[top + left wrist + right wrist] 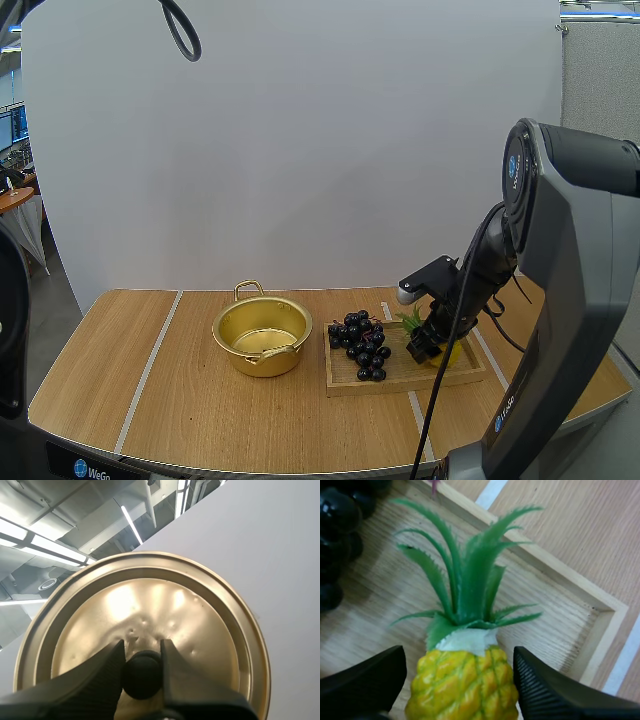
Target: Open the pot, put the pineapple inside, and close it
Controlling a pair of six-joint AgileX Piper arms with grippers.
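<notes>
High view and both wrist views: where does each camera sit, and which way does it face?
High view: behind and above the arm bases, facing forward and down over the table; my right arm reaches the wooden tray.
Left wrist view: just behind the left gripper, which pinches the black knob; faces the gold lid.
Right wrist view: just behind the right gripper, open around the pineapple; faces down.
Shared: high and right wrist views show pineapple, wooden tray, grapes.

We see a shiny gold round metal pot (262, 335) and a matching gold round metal lid (165, 605) with a black round knob (142, 674). The yellow plastic pineapple (465, 685) has greenish criss-cross lines and green leaves. The glossy black grape bunch (360, 345) lies on a pale wood-grained rectangular tray (400, 380)
</notes>
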